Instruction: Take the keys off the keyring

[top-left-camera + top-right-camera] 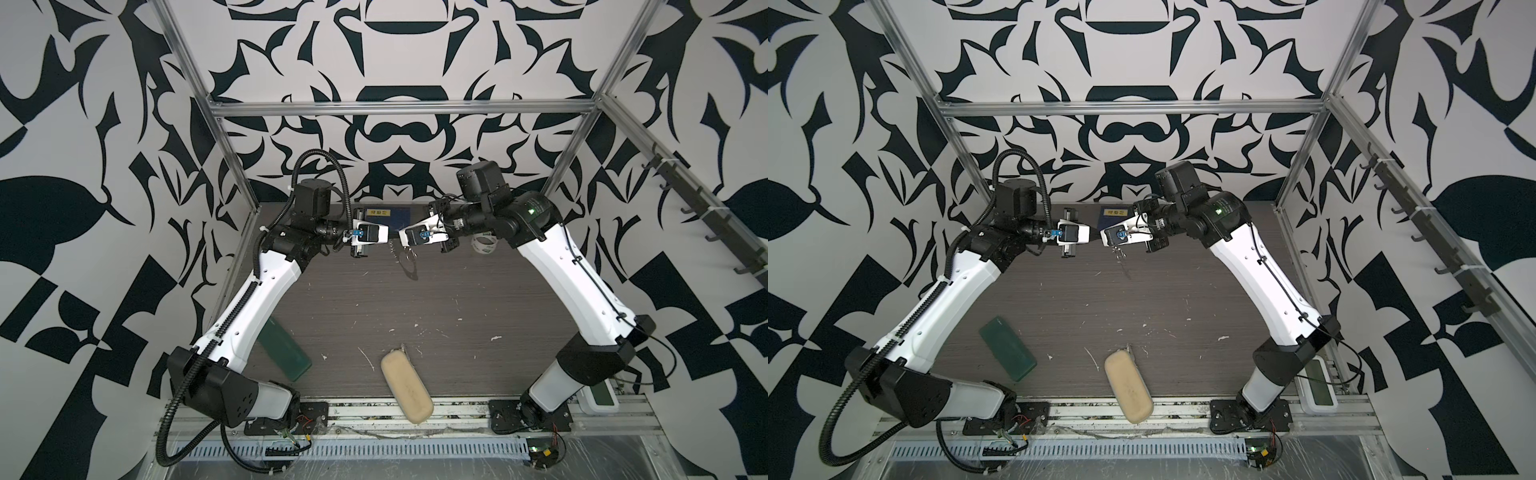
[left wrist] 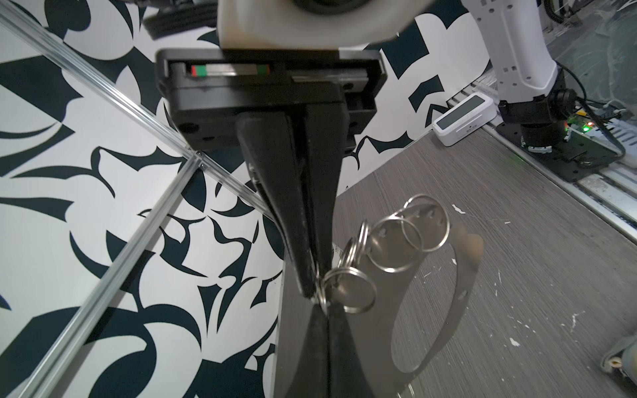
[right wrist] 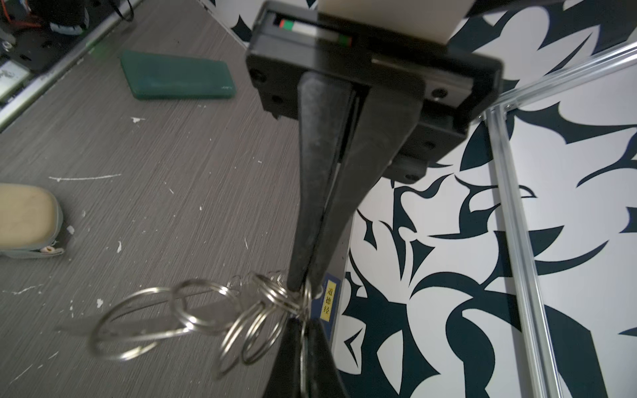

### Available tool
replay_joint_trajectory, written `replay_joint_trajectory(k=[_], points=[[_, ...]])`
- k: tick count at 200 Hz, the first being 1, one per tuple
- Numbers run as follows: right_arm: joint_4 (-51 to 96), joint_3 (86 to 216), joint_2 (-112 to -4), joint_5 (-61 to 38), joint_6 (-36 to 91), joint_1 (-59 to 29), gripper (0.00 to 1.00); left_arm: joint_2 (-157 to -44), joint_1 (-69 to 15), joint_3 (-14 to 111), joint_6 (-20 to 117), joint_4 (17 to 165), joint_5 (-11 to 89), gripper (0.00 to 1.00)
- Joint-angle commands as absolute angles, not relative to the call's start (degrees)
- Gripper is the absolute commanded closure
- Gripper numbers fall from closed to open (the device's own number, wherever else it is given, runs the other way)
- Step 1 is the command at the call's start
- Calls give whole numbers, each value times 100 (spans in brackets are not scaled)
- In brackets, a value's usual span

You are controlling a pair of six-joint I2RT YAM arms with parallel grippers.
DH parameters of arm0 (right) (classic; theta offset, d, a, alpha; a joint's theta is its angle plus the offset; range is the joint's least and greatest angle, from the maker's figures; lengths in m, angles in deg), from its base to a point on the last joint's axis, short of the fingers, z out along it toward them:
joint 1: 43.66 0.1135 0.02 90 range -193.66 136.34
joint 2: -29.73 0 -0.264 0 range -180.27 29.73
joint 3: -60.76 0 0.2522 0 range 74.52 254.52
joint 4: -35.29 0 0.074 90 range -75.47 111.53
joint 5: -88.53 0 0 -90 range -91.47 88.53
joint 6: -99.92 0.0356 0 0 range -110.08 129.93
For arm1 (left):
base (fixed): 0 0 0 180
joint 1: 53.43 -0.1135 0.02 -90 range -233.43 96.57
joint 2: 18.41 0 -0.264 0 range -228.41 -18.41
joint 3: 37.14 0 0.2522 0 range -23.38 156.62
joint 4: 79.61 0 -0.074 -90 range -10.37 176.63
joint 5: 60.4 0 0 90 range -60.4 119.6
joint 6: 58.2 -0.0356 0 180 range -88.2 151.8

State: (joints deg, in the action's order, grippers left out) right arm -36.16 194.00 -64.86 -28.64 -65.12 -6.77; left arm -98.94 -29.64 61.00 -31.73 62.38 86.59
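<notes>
**Evidently a two-handed pinch**

My left gripper [image 2: 310, 293] and right gripper [image 3: 300, 287] clamp tip to tip on the silvery wire-ring keyring [image 3: 275, 296], hung over the dark wood-grain table [image 1: 415, 316], far middle, presumably to spread a coil. I see no silvery key.

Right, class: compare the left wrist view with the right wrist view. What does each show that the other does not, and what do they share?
Only the left wrist view shows a white box with a dark screen. Only the right wrist view shows a green flat case and a blue book with a yellow label. Both show the keyring, its wire rings bunched where the left gripper and the right gripper meet tip to tip, each shut on it.
</notes>
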Motion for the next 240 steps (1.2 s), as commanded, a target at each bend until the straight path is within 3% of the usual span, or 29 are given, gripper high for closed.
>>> replay_joint_trajectory(k=[1, 41, 76, 131, 162, 192, 240], points=[[-2741, 19601, -6309, -2283, -6630, -592, 100, -9866, -2895, 5974, -3062, 5906, 9120, 100], [-2821, 19518, -6293, -1212, -7009, -359, 100, -9854, -2903, 6020, -3053, 5681, 9209, 100], [-2660, 19455, -6170, -888, -7103, -339, 100, -9813, -2901, 6005, -3016, 5593, 9253, 100], [-2965, 19693, -5992, -1742, -6094, -519, 100, -9642, -2994, 5835, -2739, 6140, 9571, 100], [-2450, 18851, -5583, -2302, -5479, -841, 100, -9515, -3061, 5745, -2477, 6537, 9772, 100], [-1222, 17598, -5034, -2742, -5022, -1045, 100, -9327, -3100, 5339, -1418, 8002, 10151, 100], [-952, 17383, -4893, -2814, -5284, -1167, 100, -9491, -3087, 5680, -1827, 7081, 10310, 100]])
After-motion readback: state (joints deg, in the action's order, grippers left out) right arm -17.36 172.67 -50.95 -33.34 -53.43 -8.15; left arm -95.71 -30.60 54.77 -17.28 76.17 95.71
